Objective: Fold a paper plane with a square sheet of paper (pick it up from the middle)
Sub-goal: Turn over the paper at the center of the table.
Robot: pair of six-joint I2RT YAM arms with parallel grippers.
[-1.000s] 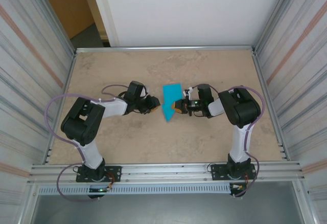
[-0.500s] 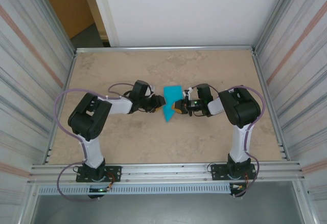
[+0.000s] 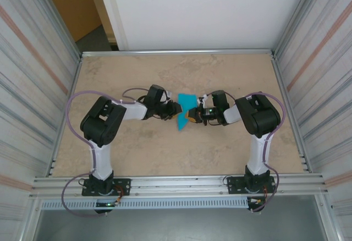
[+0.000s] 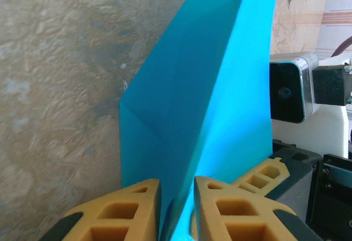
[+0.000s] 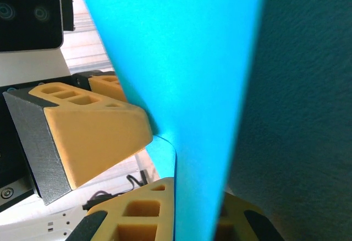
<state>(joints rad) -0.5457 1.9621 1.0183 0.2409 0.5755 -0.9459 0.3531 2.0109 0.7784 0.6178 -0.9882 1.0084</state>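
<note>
The teal-blue sheet of paper [image 3: 183, 114] stands on edge at mid-table, folded into a creased wedge with a pointed end. My left gripper [image 3: 175, 109] meets it from the left, my right gripper [image 3: 192, 114] from the right. In the left wrist view the paper [image 4: 209, 87] rises from between my left gripper's [image 4: 177, 183] yellow fingers, which stand a narrow gap apart around its layers. In the right wrist view the paper [image 5: 187, 59] runs up from my right gripper [image 5: 201, 189], which is shut on its lower edge. The left gripper's fingertip [image 5: 93, 131] touches the same sheet.
The tan table [image 3: 137, 158] is walled by metal rails and corrugated panels on both sides. Both arms reach inward and nearly touch at the centre. The right wrist camera housing [image 4: 289, 89] sits close beside the paper.
My left arm has swung right, bringing its gripper from beside the paper onto its left edge. The paper looks narrower from above. The right gripper has stayed put, still holding.
</note>
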